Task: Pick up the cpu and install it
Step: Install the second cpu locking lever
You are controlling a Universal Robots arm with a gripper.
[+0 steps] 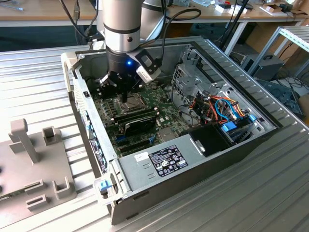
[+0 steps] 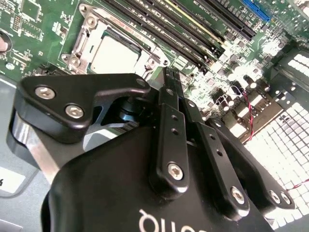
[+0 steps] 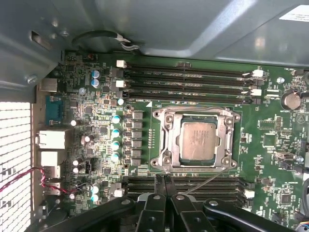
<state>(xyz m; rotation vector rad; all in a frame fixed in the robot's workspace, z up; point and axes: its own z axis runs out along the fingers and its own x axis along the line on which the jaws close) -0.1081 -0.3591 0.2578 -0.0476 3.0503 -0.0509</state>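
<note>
Silicon is already home, as far as I can judge: the cpu lies flat inside the socket, its dull grey top level with the metal frame around it — in both wrist views it sits square to that frame, with no corner riding up that I can see. The gripper hangs just above the motherboard, beside the socket on the side where one bank of memory slots runs, and its two black fingers are pressed together with nothing between them. I read that as a release already made: pinched tips, empty, held clear of the chip. In the second wrist view the fingers point down toward the board next to the socket, apart from the cpu rather than over it. From the exterior view the gripper reaches down into the open computer case, with the black expansion card lying just beyond the socket toward the case's near wall — low enough, I judge, not to crowd the wrist. The socket's frame is already folded down around the chip.
</note>
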